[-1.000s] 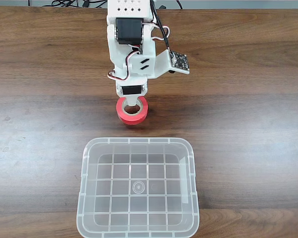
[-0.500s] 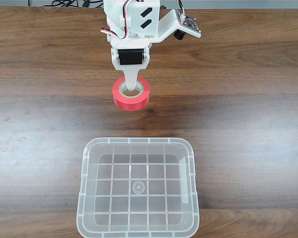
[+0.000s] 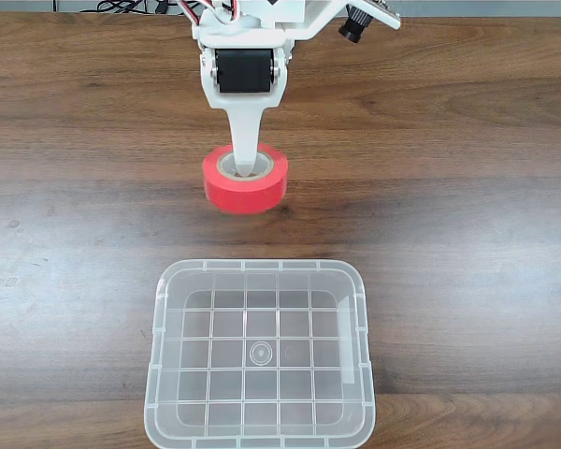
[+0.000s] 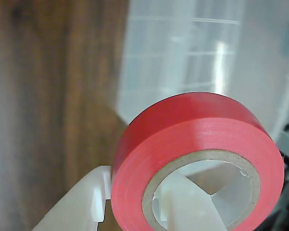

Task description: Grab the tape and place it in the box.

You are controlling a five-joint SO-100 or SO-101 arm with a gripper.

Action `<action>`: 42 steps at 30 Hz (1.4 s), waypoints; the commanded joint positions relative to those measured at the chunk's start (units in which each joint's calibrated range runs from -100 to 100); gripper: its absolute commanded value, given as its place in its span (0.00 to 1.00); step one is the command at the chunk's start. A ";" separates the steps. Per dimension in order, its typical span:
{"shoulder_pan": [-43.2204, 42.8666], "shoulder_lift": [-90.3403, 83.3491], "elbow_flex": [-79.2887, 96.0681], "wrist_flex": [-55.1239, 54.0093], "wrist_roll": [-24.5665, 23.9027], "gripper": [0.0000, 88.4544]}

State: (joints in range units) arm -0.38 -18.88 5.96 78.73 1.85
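White pincer [image 3: 246, 168] grasping red tape [image 3: 245, 180], one finger [image 4: 188, 204] through its core, above wooden counter [image 3: 467, 206], clear box [image 3: 260, 354] nearby

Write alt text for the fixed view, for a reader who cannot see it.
A white robot gripper holds a red-orange roll of tape by its wall, one finger through the core, above a brown wooden table. Nearer the camera, a clear plastic box with a grid-patterned base sits empty.
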 commanded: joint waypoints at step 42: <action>-1.09 60.39 -67.15 1.49 0.47 0.24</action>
State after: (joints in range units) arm -1.88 44.66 -55.60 78.73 1.96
